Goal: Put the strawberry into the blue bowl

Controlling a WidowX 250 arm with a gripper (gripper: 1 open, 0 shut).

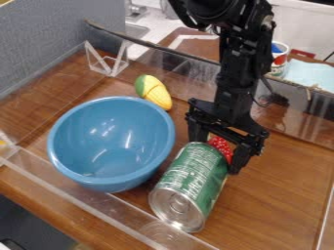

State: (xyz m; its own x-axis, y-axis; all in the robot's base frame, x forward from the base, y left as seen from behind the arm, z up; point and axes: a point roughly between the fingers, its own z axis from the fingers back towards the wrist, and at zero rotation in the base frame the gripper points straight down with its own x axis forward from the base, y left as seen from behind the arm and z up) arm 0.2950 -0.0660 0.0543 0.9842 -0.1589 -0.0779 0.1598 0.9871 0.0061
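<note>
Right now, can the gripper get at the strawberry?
Probably yes. The open gripper points down with the strawberry showing between its fingers. The green can lies close beside it and may crowd one finger.

No legible text, brand or number found; print on green can (190, 182), at five o'clock of frame, too blurred to read

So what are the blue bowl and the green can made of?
The blue bowl looks like plastic: one even light-blue colour, with a smooth glossy inside that catches soft shine. The green can, lying on its side, looks like metal: its round end is silvery and reflective, with a printed green label around it. Both are guesses from looks alone.
</note>
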